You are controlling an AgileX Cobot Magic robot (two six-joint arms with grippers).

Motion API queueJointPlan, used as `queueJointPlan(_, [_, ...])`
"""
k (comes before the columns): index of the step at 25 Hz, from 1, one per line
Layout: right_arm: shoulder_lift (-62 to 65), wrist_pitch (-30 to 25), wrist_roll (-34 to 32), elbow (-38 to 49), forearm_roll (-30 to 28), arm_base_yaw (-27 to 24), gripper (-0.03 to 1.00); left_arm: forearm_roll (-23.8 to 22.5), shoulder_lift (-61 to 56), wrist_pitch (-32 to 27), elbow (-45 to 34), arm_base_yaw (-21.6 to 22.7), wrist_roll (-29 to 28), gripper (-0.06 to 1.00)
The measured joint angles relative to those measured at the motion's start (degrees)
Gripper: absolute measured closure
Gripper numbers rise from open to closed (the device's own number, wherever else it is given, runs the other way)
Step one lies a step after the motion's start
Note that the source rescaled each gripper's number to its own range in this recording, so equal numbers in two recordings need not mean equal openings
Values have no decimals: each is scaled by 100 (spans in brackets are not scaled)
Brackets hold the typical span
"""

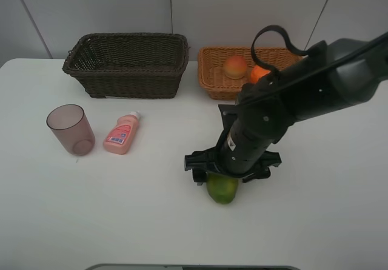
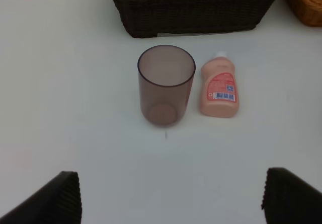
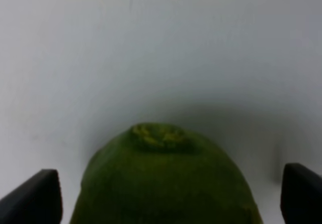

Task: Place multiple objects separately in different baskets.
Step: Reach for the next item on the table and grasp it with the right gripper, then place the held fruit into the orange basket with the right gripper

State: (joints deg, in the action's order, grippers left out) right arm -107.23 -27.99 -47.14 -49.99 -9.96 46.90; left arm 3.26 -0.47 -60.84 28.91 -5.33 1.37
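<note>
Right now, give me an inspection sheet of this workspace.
Surface: white table, nothing spilled.
Job's things: red-yellow fruit and orange in tan basket; dark basket, contents not discernible; cup upright beside lying pink bottle; green fruit on table.
Clutter: nothing seen.
Grippers: right gripper open, astride green fruit; left gripper open, holding nothing.
Cables: black loop above right arm.
Surroundings: pale wall panels.
</note>
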Motion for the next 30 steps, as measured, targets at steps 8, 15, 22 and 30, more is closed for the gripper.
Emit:
queueJointPlan(8, [0,-93,0,-5,-99,0,53,0,0,0,0,0,0,2])
queueJointPlan(15, [0,-99,0,-5,-88,0,53,0,0,0,0,0,0,2])
queueJointPlan(22, [0,-88,0,-5,-88,0,53,0,0,0,0,0,0,2])
queueJointPlan(30, [0,-82,0,-5,-88,0,53,0,0,0,0,0,0,2])
